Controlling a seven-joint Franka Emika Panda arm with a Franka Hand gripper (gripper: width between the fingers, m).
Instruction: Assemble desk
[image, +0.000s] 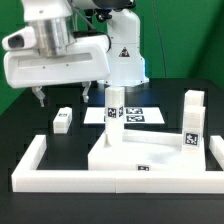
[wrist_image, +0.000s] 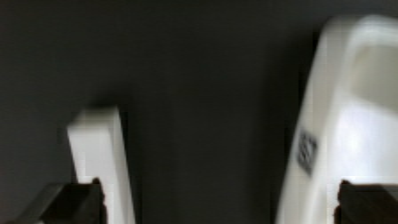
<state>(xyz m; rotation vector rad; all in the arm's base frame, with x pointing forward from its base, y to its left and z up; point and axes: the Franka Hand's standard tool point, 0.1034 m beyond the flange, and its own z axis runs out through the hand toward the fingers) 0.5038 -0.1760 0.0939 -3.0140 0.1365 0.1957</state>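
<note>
Jaws stand apart on the gripper (image: 40, 97), which we see empty at the exterior view's left, above the black table (image: 30, 125). The tabletop (image: 140, 155) lies lower centre with two legs upright; a loose leg (image: 63, 120), perhaps untouched, lies left.

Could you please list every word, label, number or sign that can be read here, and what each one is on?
No readable words or numbers in either view.
Robot base: a black triangular sign, its symbol too small to read.
Legs, tabletop, marker board: black-and-white square tags, patterns only.
Wrist view: too blurred.
</note>
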